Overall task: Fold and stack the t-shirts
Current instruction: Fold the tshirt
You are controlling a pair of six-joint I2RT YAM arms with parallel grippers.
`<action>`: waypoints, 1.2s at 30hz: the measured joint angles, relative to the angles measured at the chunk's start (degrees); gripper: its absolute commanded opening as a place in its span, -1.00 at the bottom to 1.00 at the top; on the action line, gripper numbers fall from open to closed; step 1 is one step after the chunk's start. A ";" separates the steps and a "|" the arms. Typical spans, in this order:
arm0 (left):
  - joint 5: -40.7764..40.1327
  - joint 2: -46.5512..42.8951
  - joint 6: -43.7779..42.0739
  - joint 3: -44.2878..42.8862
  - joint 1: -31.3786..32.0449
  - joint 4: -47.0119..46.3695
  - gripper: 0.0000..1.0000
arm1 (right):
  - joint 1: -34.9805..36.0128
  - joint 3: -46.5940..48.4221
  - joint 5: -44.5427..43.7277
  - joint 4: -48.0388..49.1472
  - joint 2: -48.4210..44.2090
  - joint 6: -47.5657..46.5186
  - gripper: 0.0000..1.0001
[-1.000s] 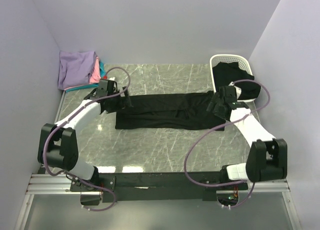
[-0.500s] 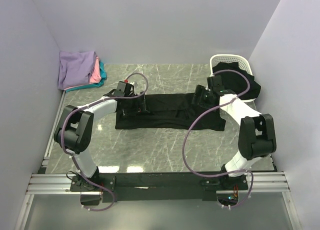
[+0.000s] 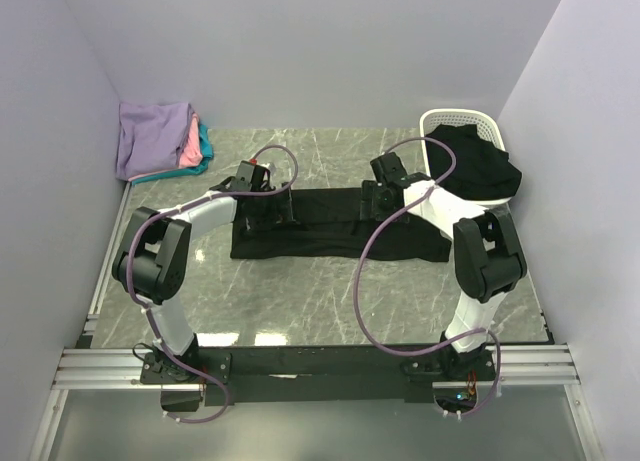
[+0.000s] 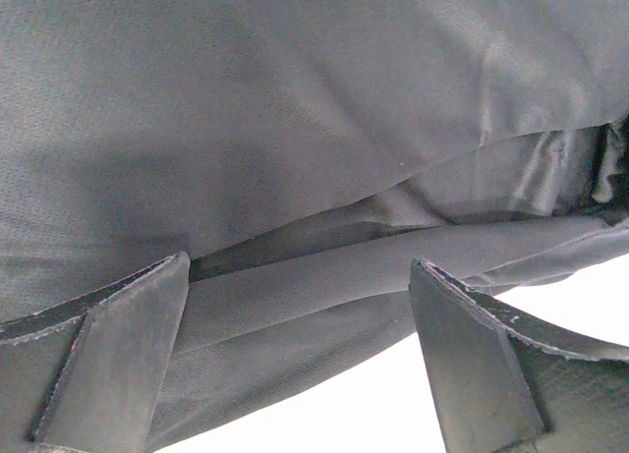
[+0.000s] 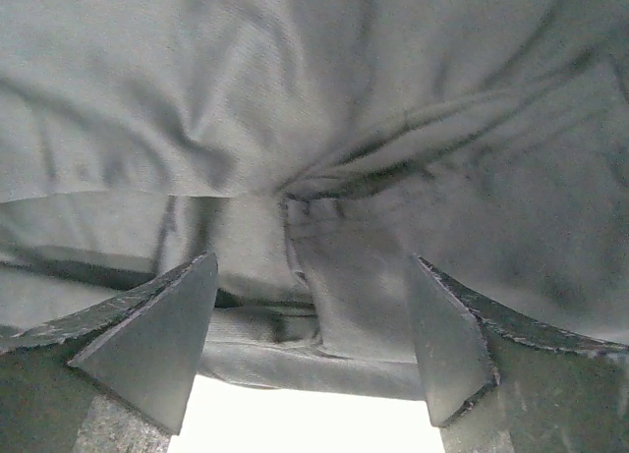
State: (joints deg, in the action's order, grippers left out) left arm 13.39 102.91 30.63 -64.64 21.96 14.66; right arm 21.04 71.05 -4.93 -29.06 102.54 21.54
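Note:
A black t-shirt (image 3: 330, 231) lies spread flat across the middle of the table, folded into a long band. My left gripper (image 3: 284, 209) hovers over its left part near the far edge, open, and in the left wrist view (image 4: 300, 325) the cloth's hem (image 4: 324, 276) runs between the fingers (image 4: 118, 355). My right gripper (image 3: 366, 201) is over the shirt's far edge right of centre, open; in its wrist view (image 5: 310, 325) a bunched fold (image 5: 314, 276) lies between the pads (image 5: 452, 345). Folded lavender (image 3: 152, 139), pink (image 3: 190, 141) and teal (image 3: 204, 141) t-shirts are stacked at the back left.
A white perforated basket (image 3: 458, 117) stands at the back right with another loose black t-shirt (image 3: 478, 166) spilling over its near rim. Lilac walls close in the left, back and right. The marble tabletop (image 3: 330, 301) shows in front of the shirt.
Both arms have swung inward from the shirt's outer ends to its far edge, the right one moving further left. The right jaws have narrowed slightly. The shirt's right end still reaches as far.

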 measured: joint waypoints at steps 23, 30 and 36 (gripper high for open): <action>-2.64 0.20 -1.29 -0.13 0.00 1.57 0.99 | 1.57 2.01 -7.48 -4.72 2.97 -0.02 0.36; -2.75 0.96 -1.31 -0.52 0.00 2.38 0.99 | 2.25 2.25 -7.45 -4.90 3.13 -0.17 -0.16; -2.80 0.96 -1.49 -0.55 0.00 2.45 0.99 | 2.23 2.51 -7.48 -5.20 3.61 -0.37 -0.80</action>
State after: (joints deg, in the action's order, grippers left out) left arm 10.59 103.88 29.15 -65.19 21.96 17.10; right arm 23.27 73.56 -12.40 -34.26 106.15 21.17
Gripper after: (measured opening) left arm 0.994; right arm 0.264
